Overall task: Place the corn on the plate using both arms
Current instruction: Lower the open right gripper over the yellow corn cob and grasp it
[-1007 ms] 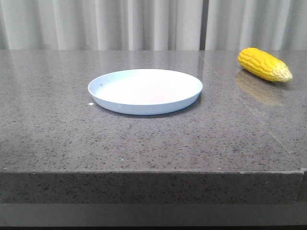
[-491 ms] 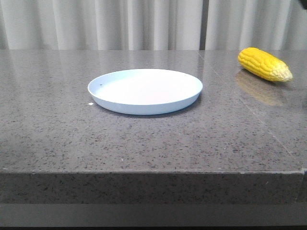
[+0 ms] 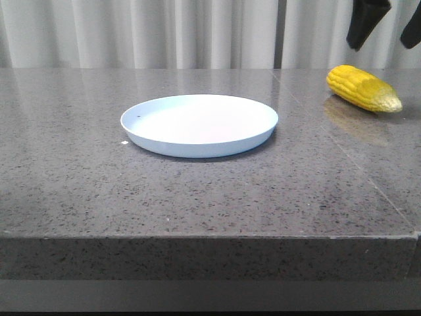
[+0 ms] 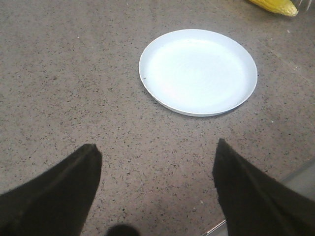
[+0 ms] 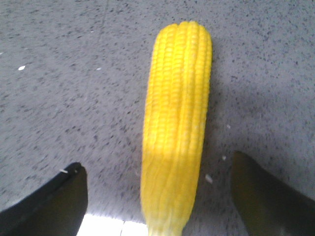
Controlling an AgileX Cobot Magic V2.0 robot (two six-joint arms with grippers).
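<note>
The yellow corn (image 3: 364, 88) lies on the grey stone table at the far right, its pale tip pointing right. The pale blue plate (image 3: 131, 122) sits near the table's middle, with nothing in it. My right gripper (image 3: 387, 36) hangs open just above the corn, its two dark fingers spread wider than the cob. In the right wrist view the corn (image 5: 176, 128) lies between the open fingers (image 5: 54, 201). My left gripper (image 4: 156, 152) is open over bare table, short of the plate (image 4: 147, 78); it does not show in the front view.
The grey speckled stone table (image 3: 197, 191) has its front edge near the camera. A pale curtain (image 3: 164, 33) hangs behind it. A corner of the corn (image 4: 278, 6) shows beyond the plate in the left wrist view.
My right gripper has come into the front view from the upper right and now hangs above the corn. The corn and plate have not moved.
</note>
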